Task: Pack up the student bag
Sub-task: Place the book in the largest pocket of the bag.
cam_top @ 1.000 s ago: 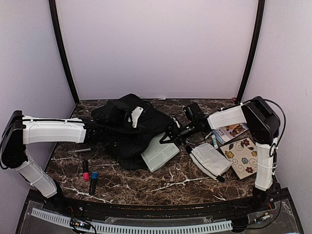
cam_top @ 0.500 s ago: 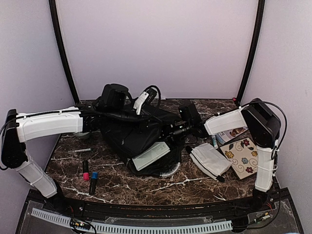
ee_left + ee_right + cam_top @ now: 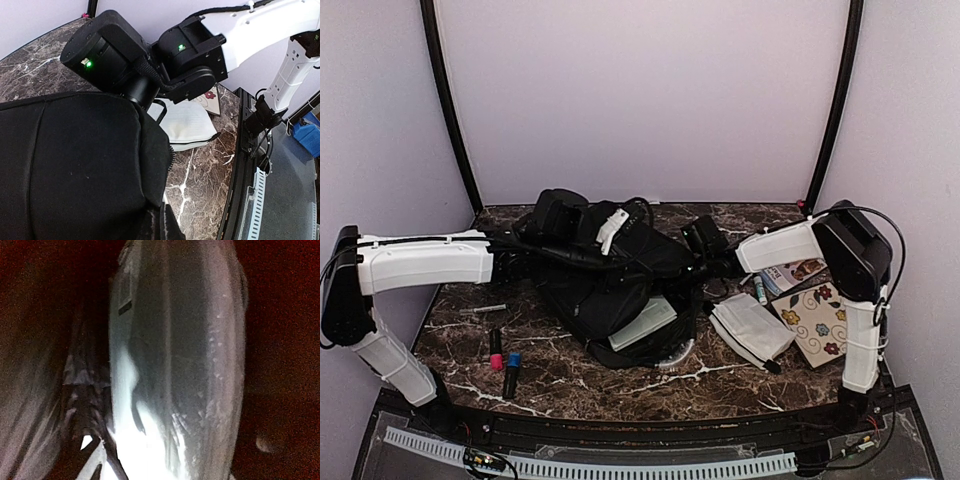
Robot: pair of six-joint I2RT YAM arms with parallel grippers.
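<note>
Arms point(image 3: 425, 265) two, student bag point(image 3: 582, 292) one.

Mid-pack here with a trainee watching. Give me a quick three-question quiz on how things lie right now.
1. Which item sits partly inside the student bag?
A. pale flat case
B. floral card
C. pen
2. True or false: the white pouch lies outside the bag.
3. Fill in: beside the blue-capped marker lies one capped in ____.

Key: 1 A; 2 true; 3 pink.
</note>
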